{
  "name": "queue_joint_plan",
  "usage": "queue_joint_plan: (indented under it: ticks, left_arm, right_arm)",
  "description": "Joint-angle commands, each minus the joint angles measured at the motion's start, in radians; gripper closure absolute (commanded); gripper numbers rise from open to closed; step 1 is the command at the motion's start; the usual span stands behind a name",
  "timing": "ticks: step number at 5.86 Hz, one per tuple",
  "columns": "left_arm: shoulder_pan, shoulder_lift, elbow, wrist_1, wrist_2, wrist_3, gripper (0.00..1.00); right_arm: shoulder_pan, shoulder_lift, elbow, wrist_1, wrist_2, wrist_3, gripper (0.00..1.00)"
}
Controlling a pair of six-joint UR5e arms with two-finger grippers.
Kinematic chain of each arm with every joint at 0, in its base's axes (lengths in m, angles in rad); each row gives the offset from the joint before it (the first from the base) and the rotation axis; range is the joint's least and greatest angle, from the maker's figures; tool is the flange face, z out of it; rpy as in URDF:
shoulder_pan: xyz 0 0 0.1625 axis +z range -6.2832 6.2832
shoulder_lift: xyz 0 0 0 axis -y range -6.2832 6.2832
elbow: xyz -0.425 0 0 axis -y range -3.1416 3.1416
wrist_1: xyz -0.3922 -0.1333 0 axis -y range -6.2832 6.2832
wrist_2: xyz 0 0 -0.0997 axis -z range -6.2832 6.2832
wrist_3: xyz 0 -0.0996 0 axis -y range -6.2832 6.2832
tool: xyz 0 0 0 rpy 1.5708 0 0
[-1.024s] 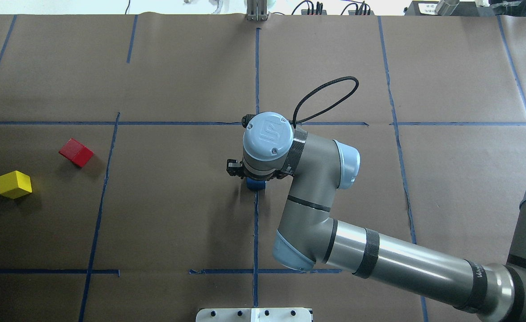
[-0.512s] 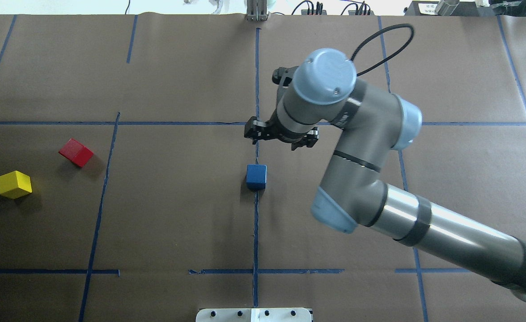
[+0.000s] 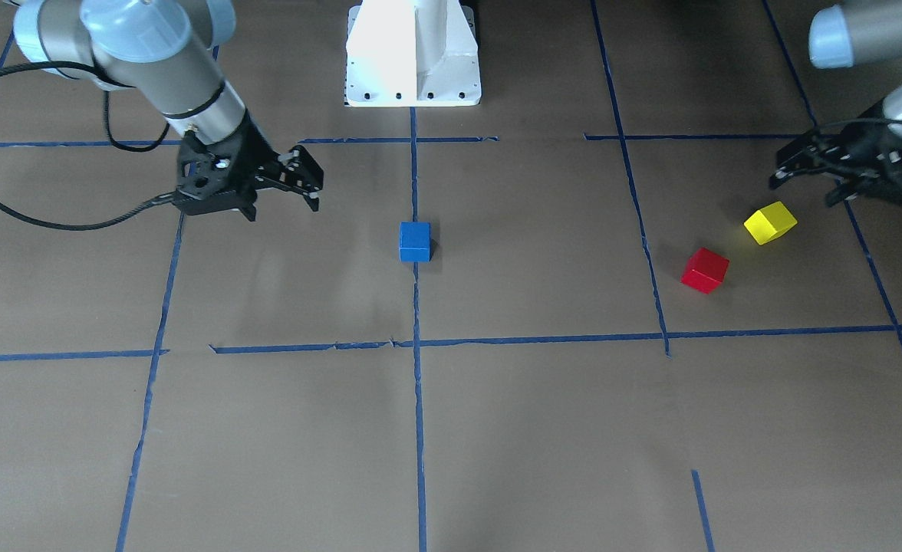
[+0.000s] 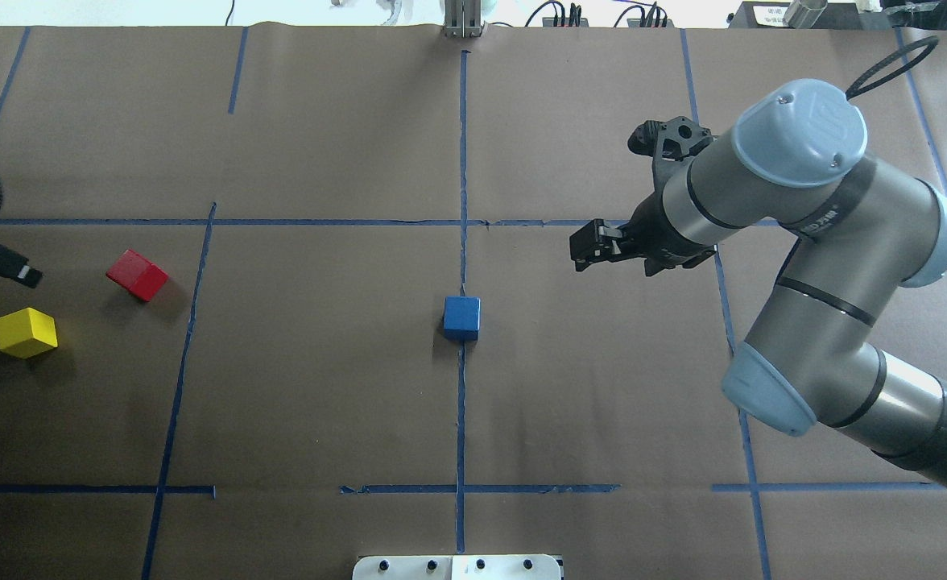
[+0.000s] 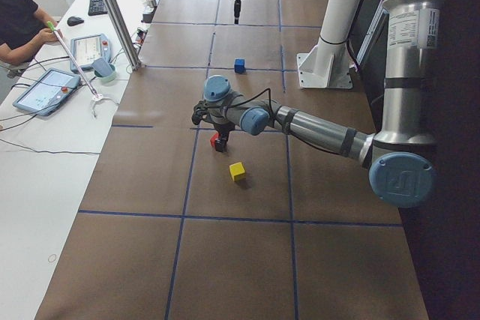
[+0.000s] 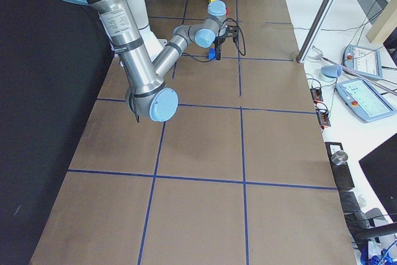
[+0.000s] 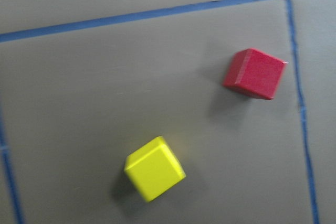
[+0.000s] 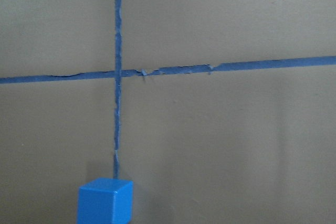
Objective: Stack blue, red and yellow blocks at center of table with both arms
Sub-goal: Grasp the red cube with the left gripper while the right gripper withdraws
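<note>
The blue block [image 4: 461,317] [image 3: 415,241] stands alone on the tape line at the middle of the table [image 4: 320,387]. My right gripper [image 4: 614,256] [image 3: 282,205] hangs open and empty above the table, well to the block's right in the overhead view. Far on the table's left lie the red block [image 4: 137,275] [image 7: 255,73] and the yellow block [image 4: 26,332] [image 7: 155,168], apart from each other. My left gripper [image 3: 804,190] hovers open just beyond the yellow block [image 3: 770,222]. One of its fingers [image 4: 22,272] shows at the overhead view's left edge.
The white pedestal base [image 3: 413,61] stands at the robot's edge of the table. In the exterior left view a person [image 5: 15,20] sits at a white side table with tablets [image 5: 45,91], behind a metal post [image 5: 116,13]. A black cable [image 3: 37,222] trails from the right wrist.
My right gripper let go of the blue block, rose and swung away to the right. The blue block stays at the centre. My left gripper has come in at the left edge.
</note>
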Motion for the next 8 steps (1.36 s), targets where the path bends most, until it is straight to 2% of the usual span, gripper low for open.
queue_joint_plan:
  ticks: [1, 3, 6, 8]
  left_arm:
    - [0.154, -0.107, 0.136, -0.132, 0.119, 0.155, 0.00]
    - [0.156, -0.100, 0.155, -0.136, 0.179, 0.173, 0.00]
    - [0.156, -0.109, 0.198, -0.140, 0.175, 0.166, 0.00]
    - [0.176, -0.142, 0.207, -0.140, 0.172, 0.048, 0.00]
  right_arm:
    - [0.008, -0.054, 0.024, 0.004, 0.009, -0.010, 0.00]
    - [0.006, -0.061, 0.024, 0.004, 0.006, -0.010, 0.00]
    - [0.005, -0.061, 0.024, 0.004, 0.005, -0.009, 0.00]
    - [0.005, -0.062, 0.024, 0.004, 0.002, -0.009, 0.00]
